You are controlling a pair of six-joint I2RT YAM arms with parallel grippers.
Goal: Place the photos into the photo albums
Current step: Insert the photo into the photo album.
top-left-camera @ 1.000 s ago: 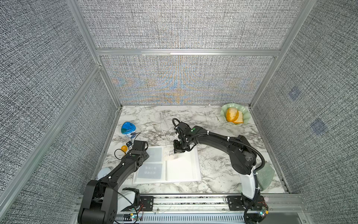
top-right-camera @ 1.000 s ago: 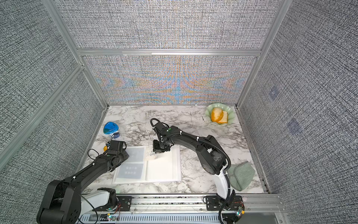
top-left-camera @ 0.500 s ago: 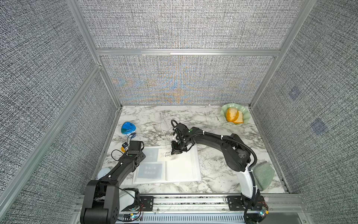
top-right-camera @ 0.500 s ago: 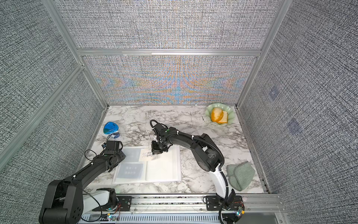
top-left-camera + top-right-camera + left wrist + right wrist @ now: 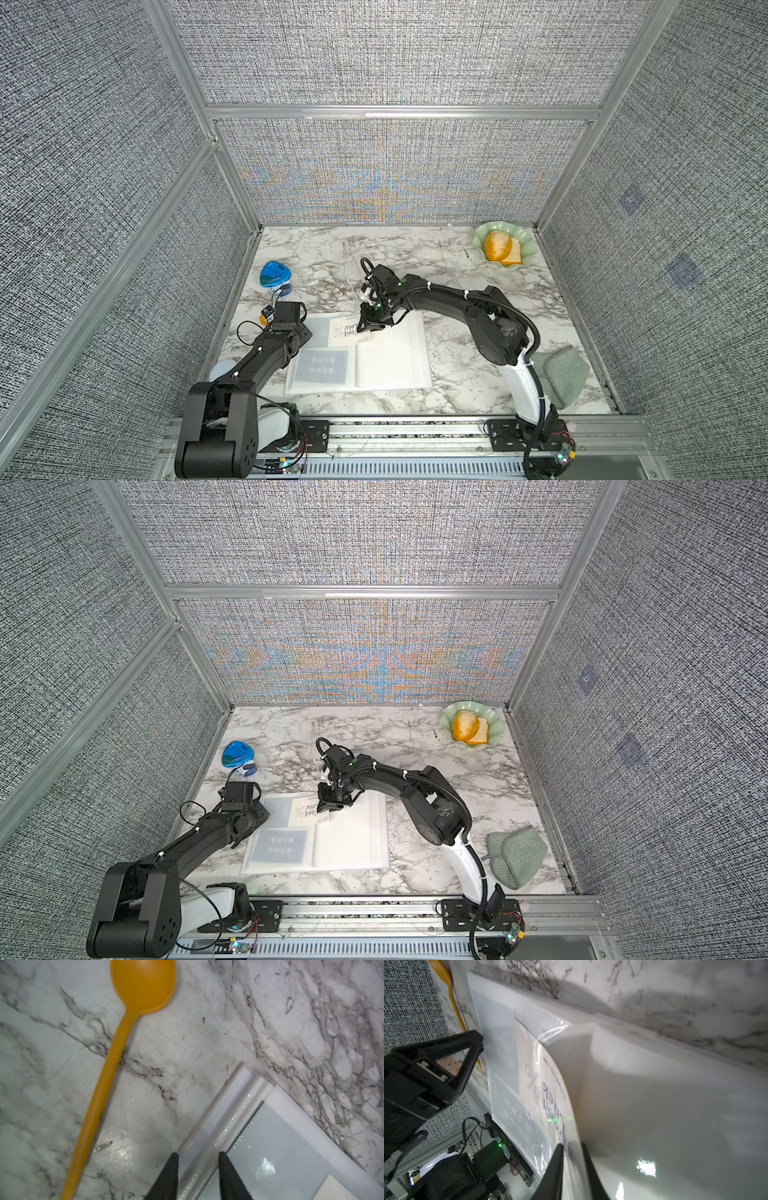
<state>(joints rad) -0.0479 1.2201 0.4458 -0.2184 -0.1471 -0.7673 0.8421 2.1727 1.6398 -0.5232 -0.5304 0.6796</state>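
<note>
Right wrist view: the right gripper (image 5: pixel 572 1147) sits at the raised edge of the white "Good Luck" card (image 5: pixel 548 1093). Its jaws are narrowly parted, the card's edge lies between them, and no pinch is evident.

- Album (image 5: pixel 390 361) lies open and flat on the marble, and the right page is blank.
- In both top views the card lies across the album's far half, mostly on the left page. One end reaches the spine, where the gripper stands.
- Glare over the print suggests clear film on part of the card. How deep it sits in the sleeve I cannot tell.
- A blue card (image 5: pixel 324 368) already fills the near sleeve of the album's left page.
- Left gripper (image 5: pixel 198 1154) is at the album's far left corner. Its fingers are apart, straddling the page edge, with nothing clamped. It probably steadies the page.
- An orange spoon (image 5: pixel 124 1043) lies on the marble just off that corner, apart from the album.

Step, as I judge it: seating the "Good Luck" card in the far left sleeve, about at the point of release.

Next move calls for pushing the curled end flat and toward the album's left edge without buckling the card. The left side should keep the page from sliding. No other loose cards are in view.
</note>
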